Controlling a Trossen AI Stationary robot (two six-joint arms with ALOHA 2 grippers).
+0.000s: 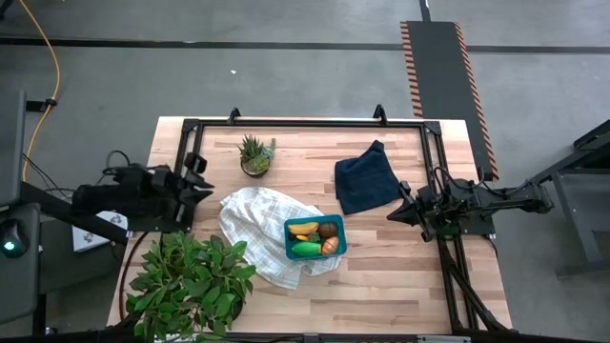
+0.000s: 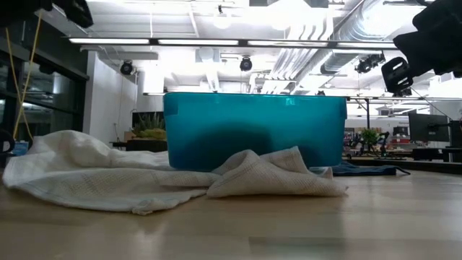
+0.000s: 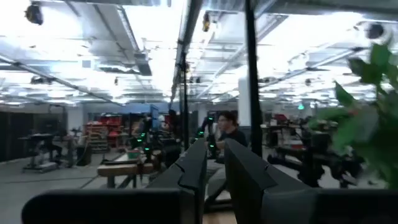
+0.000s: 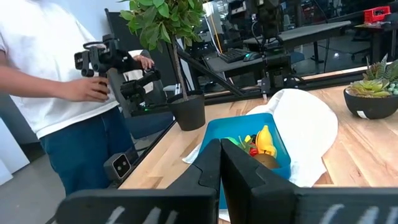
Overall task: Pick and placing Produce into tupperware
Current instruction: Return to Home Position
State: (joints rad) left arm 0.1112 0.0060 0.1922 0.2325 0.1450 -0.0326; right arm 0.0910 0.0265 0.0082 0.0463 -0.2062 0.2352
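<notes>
Produce (image 1: pixel 313 240) inside teal box (image 1: pixel 289 242), mid-table on white cloth (image 1: pixel 250 221). Left gripper (image 1: pixel 205 181) at left edge, right gripper (image 1: pixel 394 213) at right edge; both empty, fingers together. Judged step: homing arms. Next: park clear of box.

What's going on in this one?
Neither arm is handling anything. The produce lies in the open teal box, which sits on a white cloth mid-table. The left gripper hangs near the table's left edge. The right gripper, shut and empty, is over the right side. A person stands beside the table.
</notes>
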